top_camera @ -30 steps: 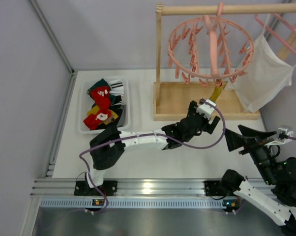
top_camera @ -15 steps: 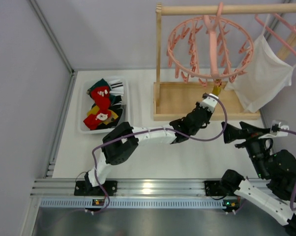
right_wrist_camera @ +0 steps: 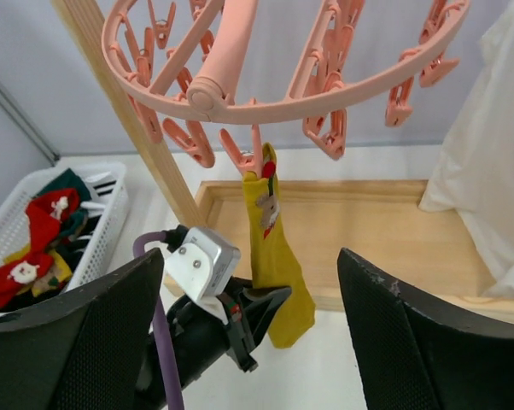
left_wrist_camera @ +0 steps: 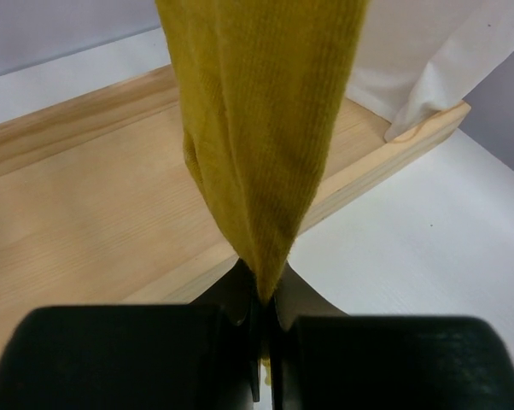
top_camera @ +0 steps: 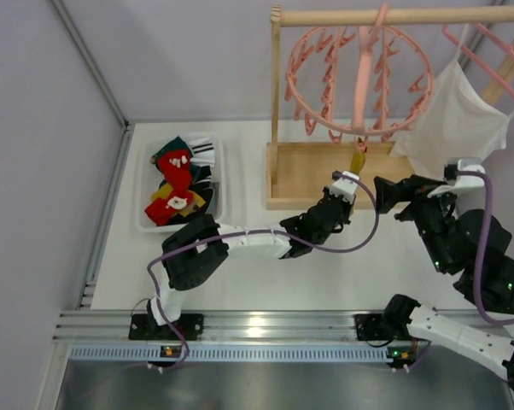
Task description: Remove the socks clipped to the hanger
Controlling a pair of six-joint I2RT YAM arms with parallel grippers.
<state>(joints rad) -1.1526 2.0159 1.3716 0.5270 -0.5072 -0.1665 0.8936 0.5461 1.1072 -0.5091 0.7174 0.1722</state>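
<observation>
Sock (left_wrist_camera: 259,128) still pinched in left gripper (left_wrist_camera: 261,295); right gripper (right_wrist_camera: 250,256), jaws wide, now up nr hanger (top_camera: 359,73).

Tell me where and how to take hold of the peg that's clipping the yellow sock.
Probably pinch the peg by its two splayed upper tails, just under the hanger ring, not by the jaws biting the yellow sock. Come from the right wrist camera's side. The wooden post crowds the left, and the left gripper holds the sock's lower end from below.
</observation>
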